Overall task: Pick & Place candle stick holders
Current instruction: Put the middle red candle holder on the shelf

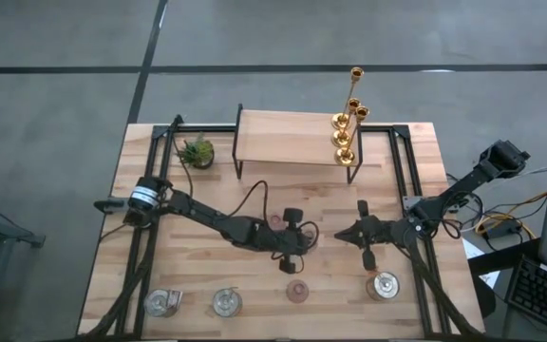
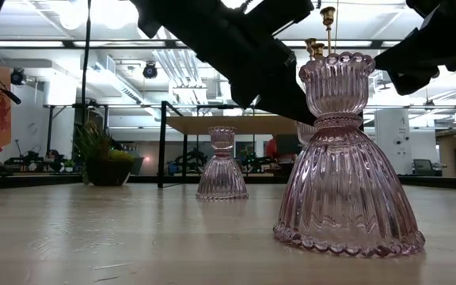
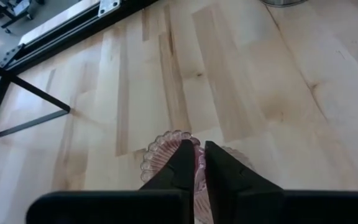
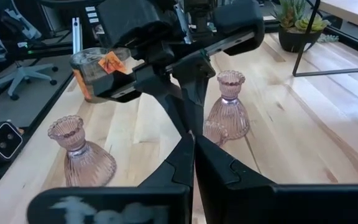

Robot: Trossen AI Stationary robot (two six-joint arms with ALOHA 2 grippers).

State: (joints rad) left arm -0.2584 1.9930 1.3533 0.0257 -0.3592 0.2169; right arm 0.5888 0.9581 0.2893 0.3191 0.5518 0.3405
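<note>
The left gripper (image 3: 195, 163) has its fingers closed on the upright stem of a pink holder (image 3: 166, 146) standing mid-surface (image 1: 254, 199), so the holder sits right between them, axis vertical. The right gripper (image 1: 363, 249) waits nearby with fingers closed and empty. I count three gold holders (image 1: 346, 133) on the shelf (image 1: 283, 138), three pink ones and three silvery cups (image 1: 162, 302).

Grey floor (image 1: 55, 114), bright ceiling lights (image 2: 93, 14), office chair (image 4: 17, 78).

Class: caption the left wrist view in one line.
Left gripper shut on a pink holder standing on the wooden table.
</note>
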